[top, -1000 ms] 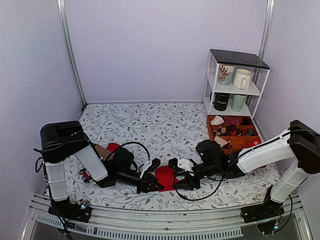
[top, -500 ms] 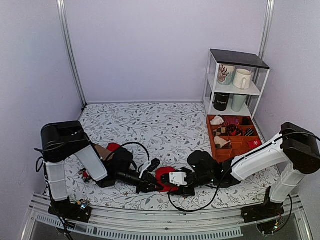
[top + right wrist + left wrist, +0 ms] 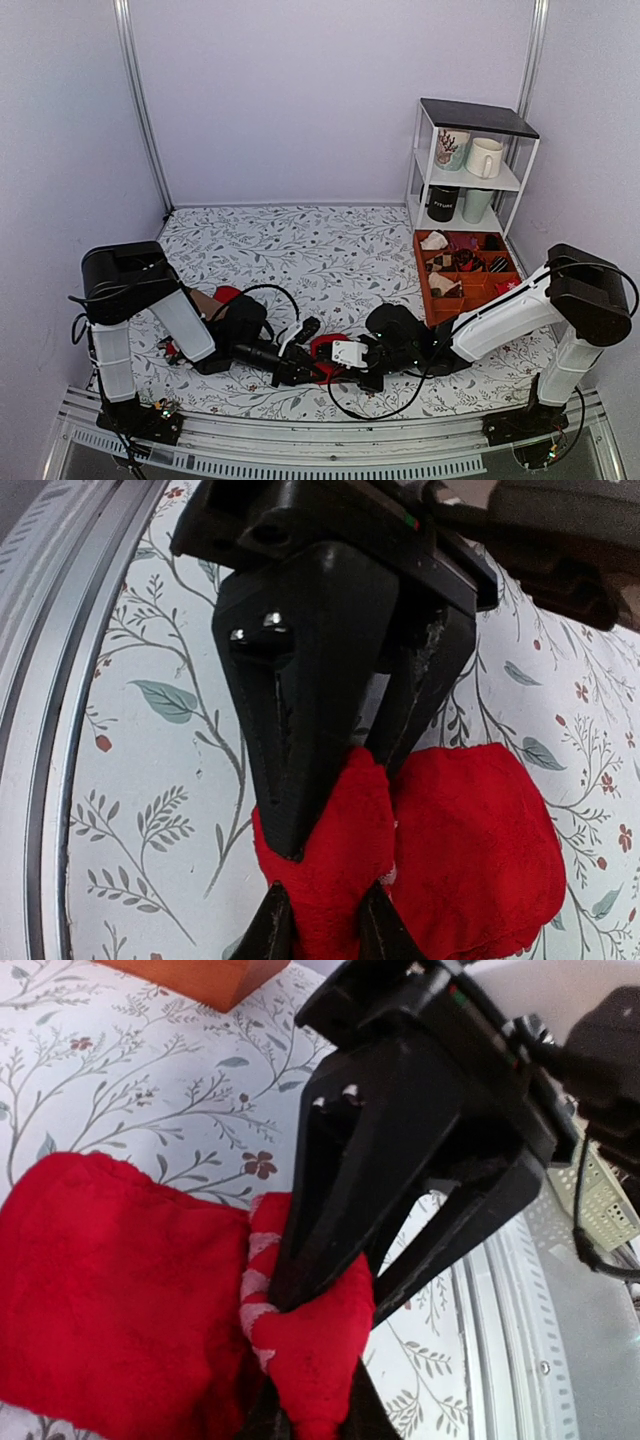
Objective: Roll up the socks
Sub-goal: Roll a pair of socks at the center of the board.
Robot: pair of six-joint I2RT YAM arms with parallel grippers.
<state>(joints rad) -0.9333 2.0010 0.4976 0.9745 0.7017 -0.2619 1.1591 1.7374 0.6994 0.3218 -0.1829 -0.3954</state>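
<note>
The red socks (image 3: 324, 347) lie bunched on the floral table near its front edge. Their flat red part (image 3: 110, 1280) spreads to one side, and a raised fold with pale stripes (image 3: 255, 1290) stands up beside it. My left gripper (image 3: 302, 367) and right gripper (image 3: 338, 360) meet tip to tip over that fold. In the left wrist view my left gripper (image 3: 312, 1405) is shut on the fold from below and the right gripper (image 3: 335, 1305) pinches it from above. In the right wrist view the right gripper (image 3: 325, 915) clamps the socks (image 3: 470, 840), facing the left gripper (image 3: 335, 800).
An orange compartment tray (image 3: 421, 270) with small items stands at the right, behind it a white rack (image 3: 470, 180) with mugs. A brown and a red cloth item (image 3: 222, 295) lie by the left arm. The metal front rail (image 3: 60, 630) runs close by.
The right gripper has slid left onto the socks and closed on the raised fold. The left gripper has held its place and its grip.
</note>
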